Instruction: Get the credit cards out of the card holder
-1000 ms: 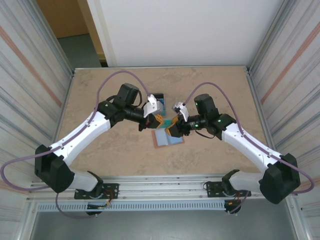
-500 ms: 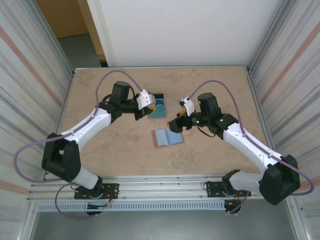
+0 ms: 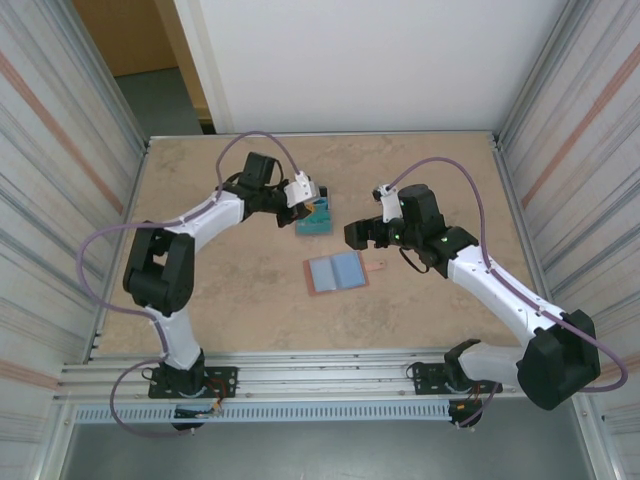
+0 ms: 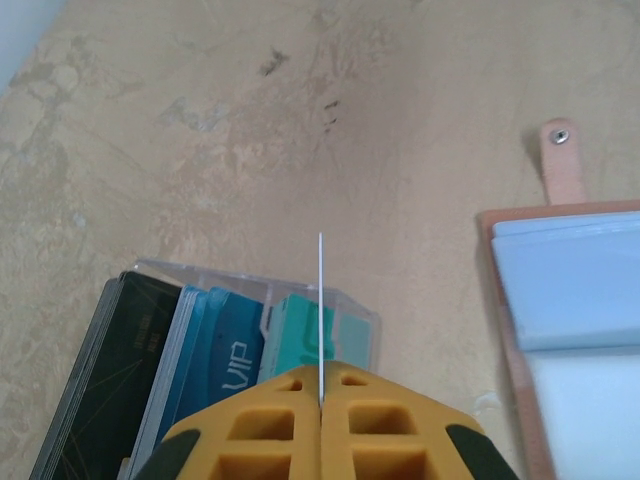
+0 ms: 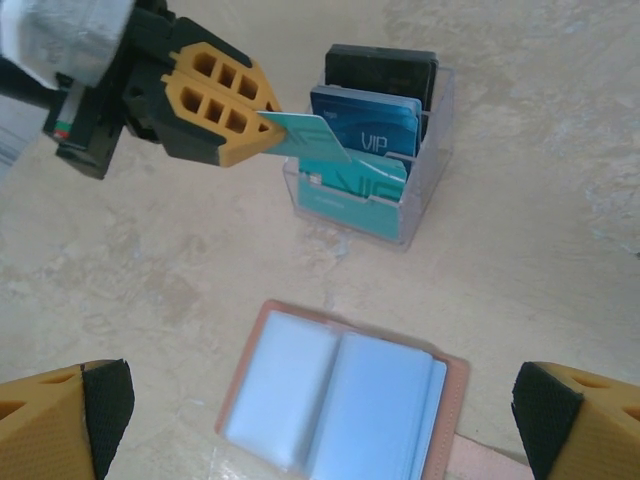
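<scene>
Found the left gripper (image 5: 250, 128) pinching a teal card (image 5: 305, 138) by one end, its yellow fingers (image 4: 280, 425) pressed flat against the card from both sides. Saw that card edge-on from the left wrist, a thin pale line rising from between the pads. Saw its free end over a clear box (image 5: 425, 190) at the far middle of the table (image 3: 200, 290), above the slot nearest the wallet (image 5: 340, 400). Could not tell whether card and box touched. Counted three lots standing in the box: a second teal card (image 5: 365, 185) in front, a blue VIP card (image 5: 370, 125) behind it, black cards (image 5: 385, 68) at the back. Found the wallet lying open and flat on the table, near the box but apart from it, pale blue pockets up and a brown edge round them, the tab (image 4: 562, 165) sticking out toward the right arm's side. Could not tell whether any card sat in the pockets. Saw the right gripper (image 3: 358, 233) spread wide and raised near the wallet, its fingers (image 5: 70, 415) at either side of the wrist view, holding nothing.
</scene>
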You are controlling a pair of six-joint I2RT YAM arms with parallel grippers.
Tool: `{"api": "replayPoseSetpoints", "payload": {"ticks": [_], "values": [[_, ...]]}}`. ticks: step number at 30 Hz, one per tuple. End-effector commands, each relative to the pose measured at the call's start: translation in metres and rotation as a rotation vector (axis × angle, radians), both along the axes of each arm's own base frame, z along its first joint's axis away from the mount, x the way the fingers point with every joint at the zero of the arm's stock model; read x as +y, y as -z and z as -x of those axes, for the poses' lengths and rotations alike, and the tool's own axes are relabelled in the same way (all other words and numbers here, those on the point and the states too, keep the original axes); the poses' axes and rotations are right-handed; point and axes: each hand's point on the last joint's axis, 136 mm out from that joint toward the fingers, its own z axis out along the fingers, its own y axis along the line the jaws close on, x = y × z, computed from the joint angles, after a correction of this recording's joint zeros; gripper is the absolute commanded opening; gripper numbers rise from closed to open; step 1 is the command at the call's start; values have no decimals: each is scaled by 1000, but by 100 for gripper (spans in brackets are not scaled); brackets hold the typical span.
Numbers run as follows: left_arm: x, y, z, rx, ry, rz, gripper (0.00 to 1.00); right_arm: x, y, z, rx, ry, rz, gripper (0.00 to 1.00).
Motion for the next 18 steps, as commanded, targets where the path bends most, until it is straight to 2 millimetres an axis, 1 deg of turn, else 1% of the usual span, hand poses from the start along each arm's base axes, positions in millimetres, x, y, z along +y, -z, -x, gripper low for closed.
{"api": "replayPoseSetpoints", "payload": {"ticks": [1, 4, 10, 14, 18], "values": [[3, 1, -8, 21, -2, -22, 0, -7, -4, -4, -9, 52, -8, 98], [1, 6, -13, 37, 6, -28, 0, -9, -3, -3, -10, 59, -2, 98], [-5, 16, -15, 77, 33, -25, 0, -13, -2, -3, -11, 75, 10, 99], [-6, 25, -15, 112, 42, -38, 0, -14, -1, -3, -12, 80, 15, 98], [-6, 30, -14, 124, 42, -44, 0, -15, -3, -3, -18, 81, 17, 98]]}}
